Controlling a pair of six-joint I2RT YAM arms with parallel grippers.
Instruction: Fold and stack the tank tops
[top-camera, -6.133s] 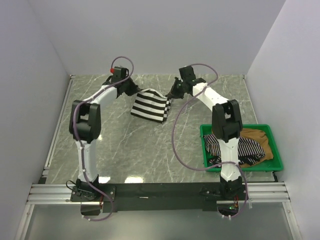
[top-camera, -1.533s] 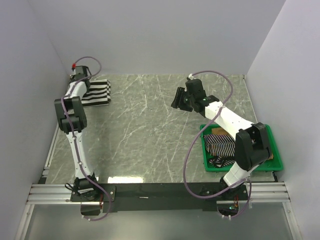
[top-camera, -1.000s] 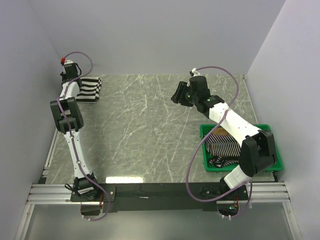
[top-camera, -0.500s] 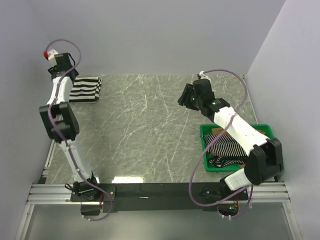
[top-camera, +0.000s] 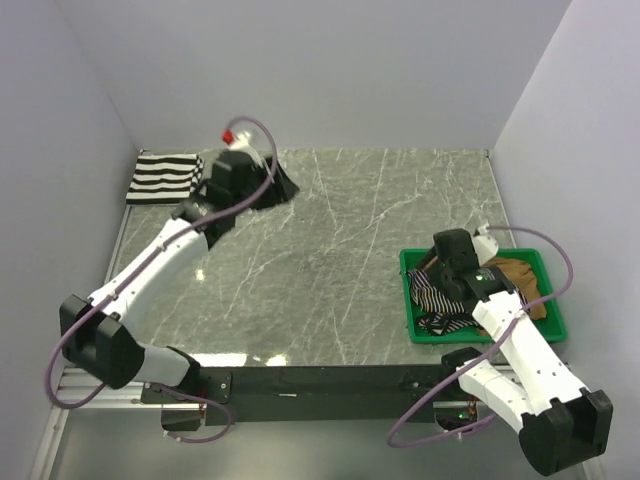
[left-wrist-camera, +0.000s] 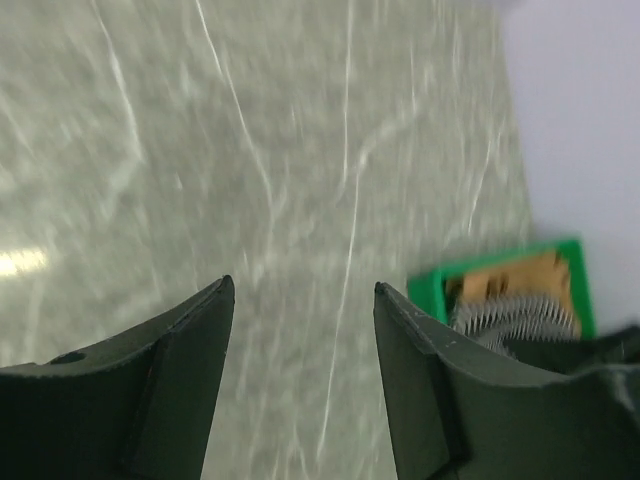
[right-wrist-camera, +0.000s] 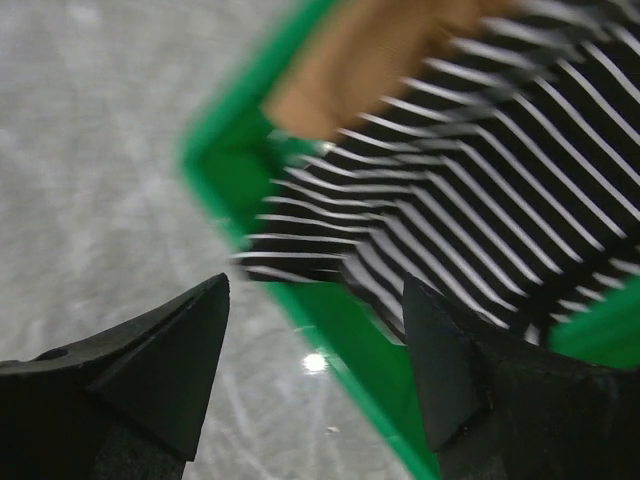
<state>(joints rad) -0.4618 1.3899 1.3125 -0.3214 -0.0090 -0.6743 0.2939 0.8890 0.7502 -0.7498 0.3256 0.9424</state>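
The wide-striped tank top (top-camera: 165, 177) lies folded flat in the far left corner of the table. My left gripper (top-camera: 280, 190) hangs to its right above bare marble, open and holding nothing (left-wrist-camera: 303, 285). The pinstriped tank top (top-camera: 440, 295) and the tan-brown tank top (top-camera: 520, 280) lie crumpled in the green tray (top-camera: 480, 335). My right gripper (top-camera: 440, 268) hovers over the tray's far-left corner, open and empty (right-wrist-camera: 315, 282). Its wrist view shows the pinstriped top (right-wrist-camera: 480, 200) and the tan top (right-wrist-camera: 350, 70) beyond the fingers.
The green tray's rim (right-wrist-camera: 340, 335) runs right under the right fingers. In the left wrist view the tray (left-wrist-camera: 425, 290) sits far off at the right. Grey walls close in the table on the left, back and right.
The left arm has let go of the wide-striped top, lifted off it and swung right over the table. The right arm has drawn back from the table's middle to above the tray.
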